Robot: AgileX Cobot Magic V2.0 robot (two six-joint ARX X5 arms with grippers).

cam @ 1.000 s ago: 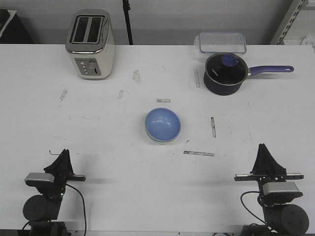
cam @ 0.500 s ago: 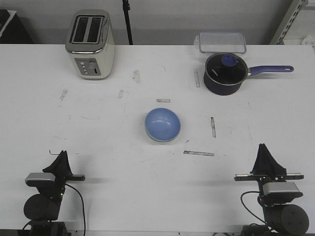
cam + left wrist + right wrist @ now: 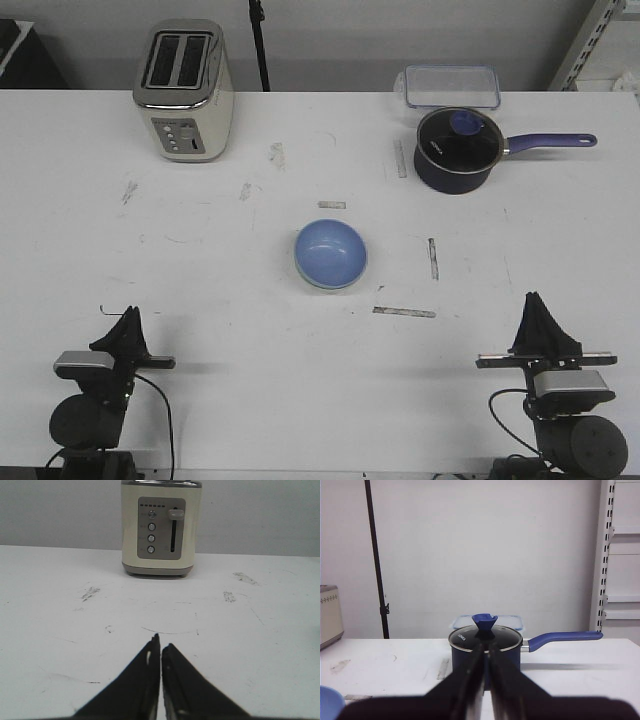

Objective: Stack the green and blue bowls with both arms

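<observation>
Front view: the blue bowl sits mid-table, seemingly nested in the green bowl, well apart from both grippers. Left wrist view: left gripper closed, empty, facing the toaster. Right wrist view: right gripper closed, empty, facing the saucepan.

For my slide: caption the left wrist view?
Shut left pincer points across the table at a toaster.

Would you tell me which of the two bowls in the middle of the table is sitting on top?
The blue bowl is on top, nested inside the green bowl, of which only a thin pale rim shows along the blue one's near edge.
</observation>
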